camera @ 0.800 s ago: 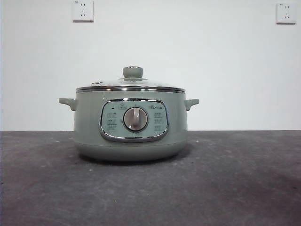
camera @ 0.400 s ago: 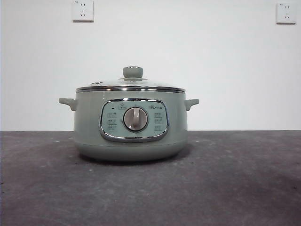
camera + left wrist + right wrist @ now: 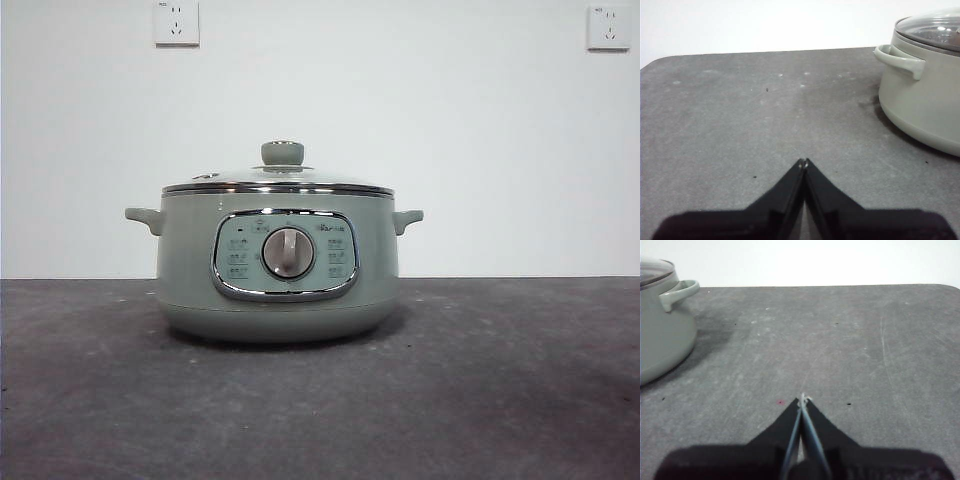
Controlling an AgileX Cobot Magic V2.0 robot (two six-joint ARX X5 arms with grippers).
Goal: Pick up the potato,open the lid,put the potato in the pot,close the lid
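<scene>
On the left, the left claw (image 3: 803, 162) is seen with its jaws pressed together and nothing between them, hanging over bare counter (image 3: 755, 115); from its wrist view the pot (image 3: 925, 105) stands off at about two o'clock, well apart from the tips, one side handle (image 3: 900, 59) turned toward it. In the front view the pot (image 3: 278, 262) sits at the middle of the counter with the lid (image 3: 280, 180) seated flat on its rim, the knob (image 3: 283, 152) at twelve o'clock above the dial (image 3: 288, 252), and no arm is seen there. On the right, the right claw (image 3: 802, 400) is likewise pressed together and empty over bare counter, with the pot (image 3: 662, 330) at about ten o'clock in its wrist view and well apart. The potato is found in none of the views, so where it lies cannot be told; it may be inside the closed pot, though that is only a guess, as the glass shows nothing clear. If the lid is to be handled, the jaws should first be spread wide, brought down square over the knob, and closed low on its neck so that the lid is lifted level. The lift should be straight up, because a tilted chrome rim may catch on the pot and drag it.
</scene>
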